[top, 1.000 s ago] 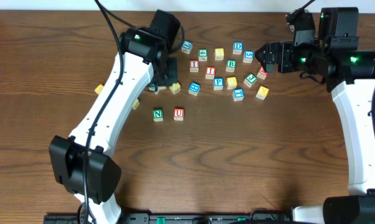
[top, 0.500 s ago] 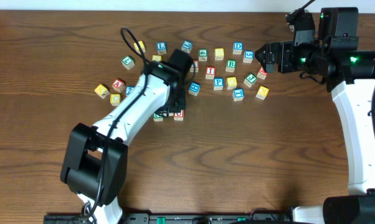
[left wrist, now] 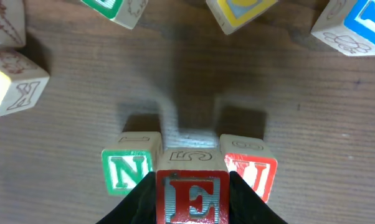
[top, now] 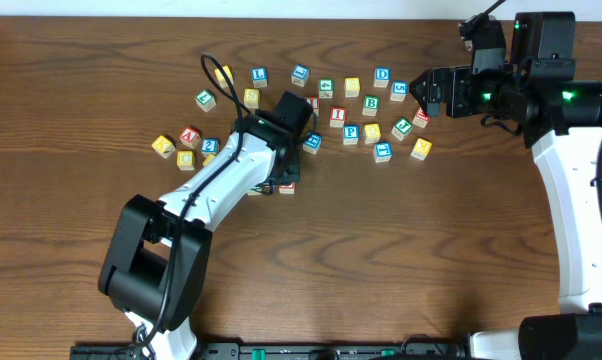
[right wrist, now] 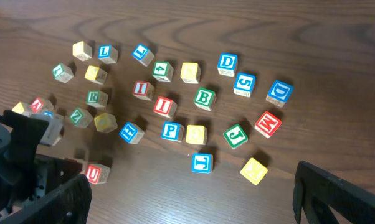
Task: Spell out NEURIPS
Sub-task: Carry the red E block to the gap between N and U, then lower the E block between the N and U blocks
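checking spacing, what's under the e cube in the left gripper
The gap between green N cube and red U cube; the table directly beneath the red E cube is covered.

Red E (left wrist: 192, 199) between green N (left wrist: 126, 171), red U (left wrist: 255, 176).

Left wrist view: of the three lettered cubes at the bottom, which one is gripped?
The red E cube, pinched in the left gripper. The green N cube and the red U cube stand ungripped on either side of it.

From overhead my left arm (top: 231, 175) hides the N cube (left wrist: 126, 172) and E cube (left wrist: 192, 198); in the left wrist view the bottom edge crops the E cube and my fingers (left wrist: 141, 208).
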